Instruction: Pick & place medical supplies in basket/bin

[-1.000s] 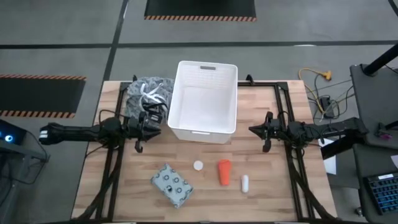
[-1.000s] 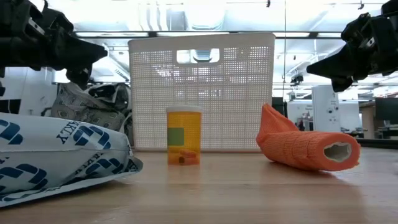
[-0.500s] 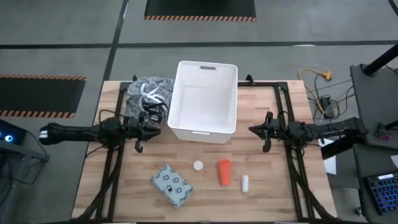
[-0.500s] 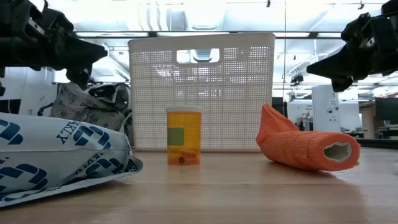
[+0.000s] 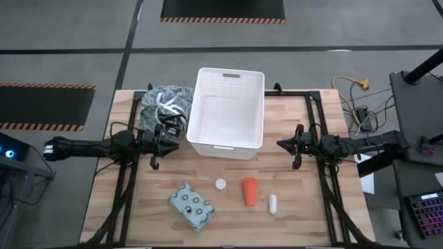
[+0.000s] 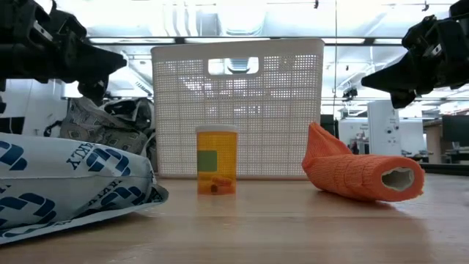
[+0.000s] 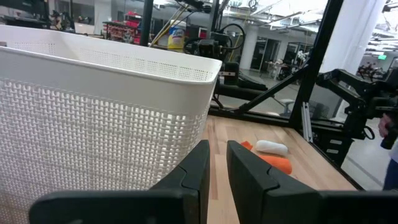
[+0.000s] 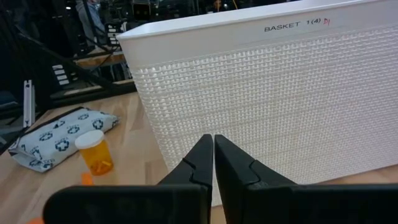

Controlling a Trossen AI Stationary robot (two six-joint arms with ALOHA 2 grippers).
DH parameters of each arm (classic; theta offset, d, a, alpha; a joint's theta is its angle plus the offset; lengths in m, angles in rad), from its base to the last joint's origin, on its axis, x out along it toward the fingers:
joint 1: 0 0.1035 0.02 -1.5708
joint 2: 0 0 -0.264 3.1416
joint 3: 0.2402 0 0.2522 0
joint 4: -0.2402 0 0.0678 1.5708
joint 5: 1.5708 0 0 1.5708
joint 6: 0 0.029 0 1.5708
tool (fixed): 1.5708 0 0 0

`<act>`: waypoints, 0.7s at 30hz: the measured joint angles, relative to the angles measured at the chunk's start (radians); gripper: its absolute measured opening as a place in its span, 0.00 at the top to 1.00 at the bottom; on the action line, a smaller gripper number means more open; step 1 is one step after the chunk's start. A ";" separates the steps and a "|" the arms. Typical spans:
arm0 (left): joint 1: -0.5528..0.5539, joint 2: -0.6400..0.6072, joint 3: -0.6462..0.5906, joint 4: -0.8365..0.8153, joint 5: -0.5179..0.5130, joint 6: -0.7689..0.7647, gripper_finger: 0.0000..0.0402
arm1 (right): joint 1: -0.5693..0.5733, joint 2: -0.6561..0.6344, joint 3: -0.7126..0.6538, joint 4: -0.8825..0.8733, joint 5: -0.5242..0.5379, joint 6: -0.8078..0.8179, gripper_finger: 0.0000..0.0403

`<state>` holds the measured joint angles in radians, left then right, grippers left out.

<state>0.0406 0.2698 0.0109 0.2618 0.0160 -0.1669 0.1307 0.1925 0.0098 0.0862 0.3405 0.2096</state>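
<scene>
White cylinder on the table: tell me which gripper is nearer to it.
Right. The right gripper hovers just beyond the white cylinder, slightly outward; the left gripper is across the table, past the bin.

Overhead looking straight down, low camera level at tabletop (probably very close), both sharing the white bin [image 5: 229, 111]

White rectangular plastic bin [image 5: 229, 111], fine grid-mesh walls. Small amber-orange pill bottle [image 6: 217, 160], white cap, green label patch. Orange knit roll [image 5: 249, 191]. Small white cylinder [image 5: 273, 203]. Grey-blue flat packet [image 5: 192, 206], white-and-dark cross dots. Grey patterned cloth bundle [image 5: 161, 104], white straps. Pale wood-plank surface [image 5: 311, 221].
</scene>
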 joint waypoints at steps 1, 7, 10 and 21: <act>0.000 0.000 0.000 0.000 0.000 0.000 0.91 | 0.000 0.000 0.000 0.000 0.000 0.000 0.98; 0.000 0.000 0.000 0.000 0.000 0.000 0.91 | 0.002 0.001 0.014 0.049 -0.132 0.488 0.98; 0.000 0.000 0.000 0.000 0.000 0.000 0.91 | 0.002 0.000 0.017 0.120 -0.088 0.611 0.98; 0.000 0.000 0.000 0.000 0.000 0.000 0.91 | 0.020 0.046 0.093 0.365 0.026 0.697 0.92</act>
<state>0.0406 0.2698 0.0109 0.2618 0.0162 -0.1669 0.1511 0.2389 0.1023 0.4508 0.3660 0.9067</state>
